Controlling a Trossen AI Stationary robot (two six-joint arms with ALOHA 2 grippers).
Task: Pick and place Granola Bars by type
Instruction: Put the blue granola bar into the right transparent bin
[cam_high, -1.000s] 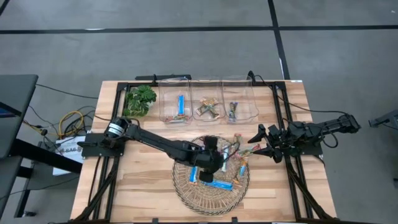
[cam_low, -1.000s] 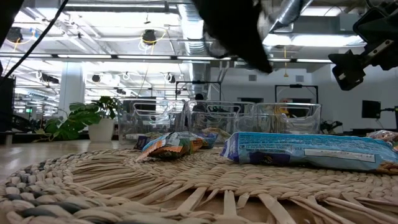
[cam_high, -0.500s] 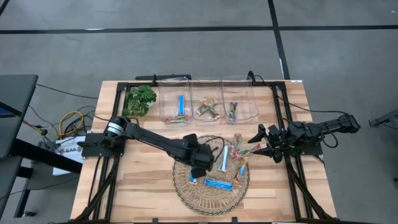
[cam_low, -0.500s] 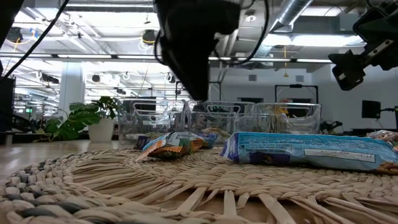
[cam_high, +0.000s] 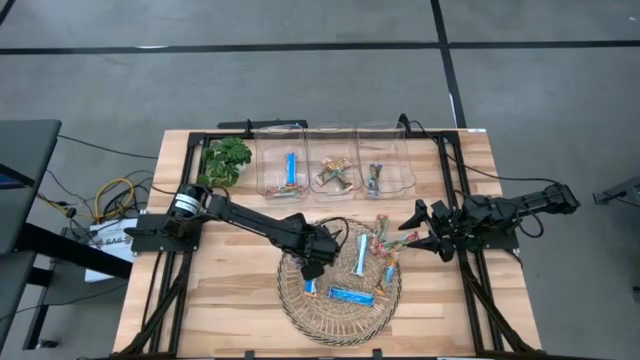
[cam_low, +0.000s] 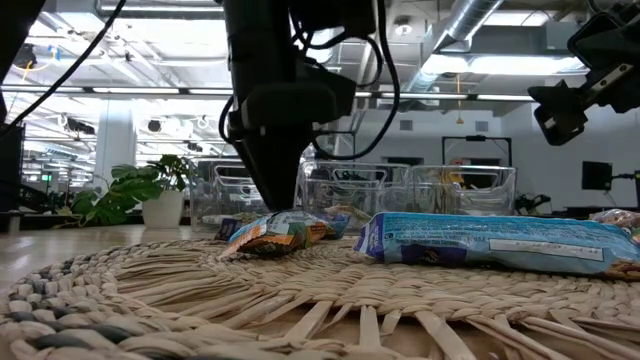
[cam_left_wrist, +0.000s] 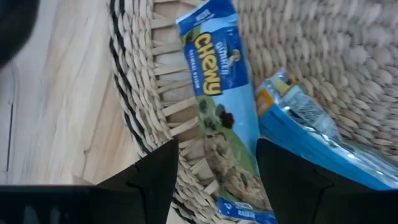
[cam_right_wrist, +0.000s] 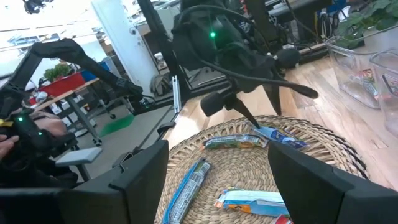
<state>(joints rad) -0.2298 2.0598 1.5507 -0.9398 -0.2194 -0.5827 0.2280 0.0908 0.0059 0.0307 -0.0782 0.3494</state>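
Observation:
My left gripper (cam_high: 312, 265) hangs open over the left part of the round woven mat (cam_high: 330, 322). In the left wrist view its fingers (cam_left_wrist: 157, 177) stand on either side of a blue "Chewy" bar (cam_left_wrist: 214, 106), which lies flat by the mat's rim. A second blue bar (cam_left_wrist: 311, 140) lies beside that one. More blue bars (cam_high: 361, 255) (cam_high: 350, 295) and multicoloured bars (cam_high: 385, 237) also rest on the mat. My right gripper (cam_high: 418, 228) waits open at the mat's right edge.
Three clear bins stand along the far edge, and each holds bars: a blue one (cam_high: 290, 170), tan ones (cam_high: 334, 174) and others (cam_high: 376, 178). A green plant (cam_high: 224, 160) stands to their left. Bare wood lies left of the mat and along the near edge.
My left gripper has moved from the middle of the mat toward the table's left and has come lower, ending over the bar near the mat's left rim. A blue bar near the mat's middle now shows where the gripper stood.

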